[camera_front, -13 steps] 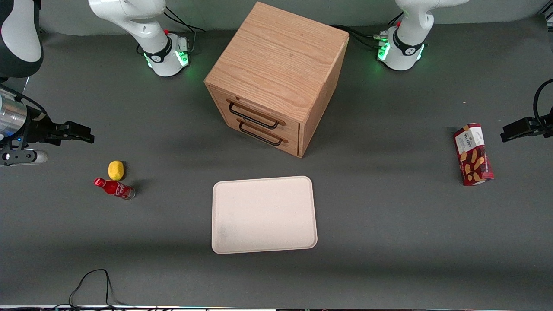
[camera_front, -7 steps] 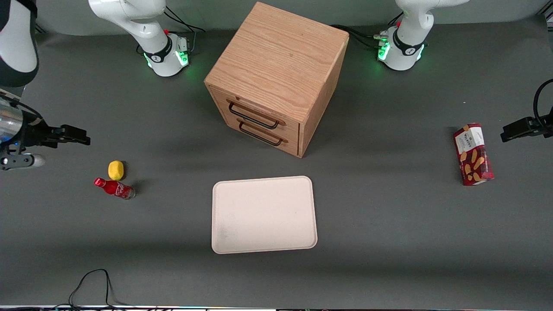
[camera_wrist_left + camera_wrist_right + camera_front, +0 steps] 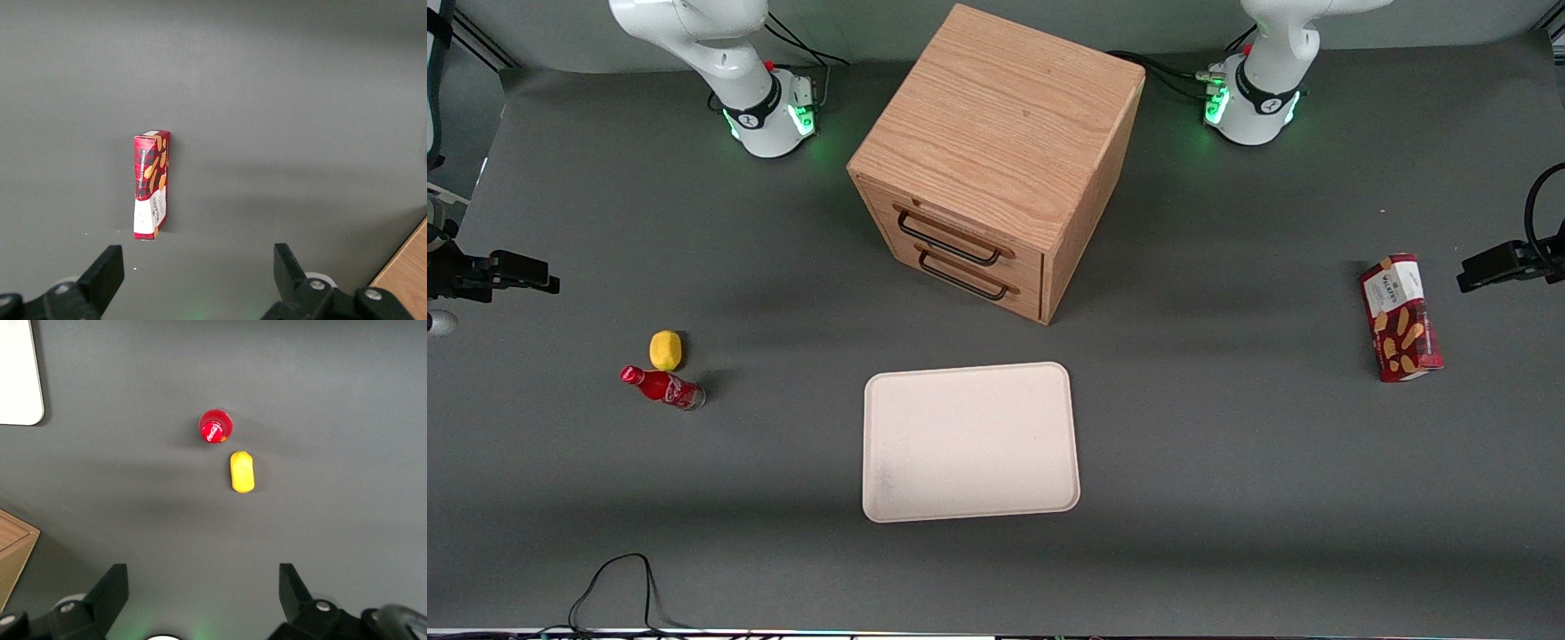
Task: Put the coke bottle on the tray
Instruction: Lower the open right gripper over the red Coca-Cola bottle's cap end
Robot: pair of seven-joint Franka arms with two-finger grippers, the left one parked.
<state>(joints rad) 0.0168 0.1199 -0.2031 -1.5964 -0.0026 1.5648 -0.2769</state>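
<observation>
Tabletop (image 3: 1227, 489) of matte dark grey fills nearly the whole front view, with a strip of paler grey floor or wall along its farthest edge, where two white arm bases with green lights stand. At the working arm's end, the gripper (image 3: 520, 269) hangs above the table at the very edge of the front view, with the rest of its arm cut off by the frame. In the right wrist view, the gripper (image 3: 203, 577) has its two black fingers spread wide apart, with nothing between them. The yellow lemon-like lump (image 3: 665, 349) sits nearer the front camera than the gripper. The coke bottle (image 3: 663, 388) is just beside the lemon, nearer the camera still, and a thin gap separates them. The bottle is small and red, with a red cap, white script on its label and a clear base. It stands on the bare table, well apart from the tray. The wrist camera looks straight down onto the cap of the coke bottle (image 3: 216, 427), so its body is hidden there, and the lemon (image 3: 241, 471) lies beside it. A black cable (image 3: 618, 578) loops at the table's nearest edge. Toward the middle lies the cream-white tray (image 3: 969, 440), flat, with rounded corners. Only a corner of the tray (image 3: 17, 373) shows in the wrist view. The wooden drawer box (image 3: 996, 133), farther from the camera than the tray, shows two black handles on its front. A red biscuit box (image 3: 1400, 317) lies toward the parked arm's end of the table. Its print is too small to read.
</observation>
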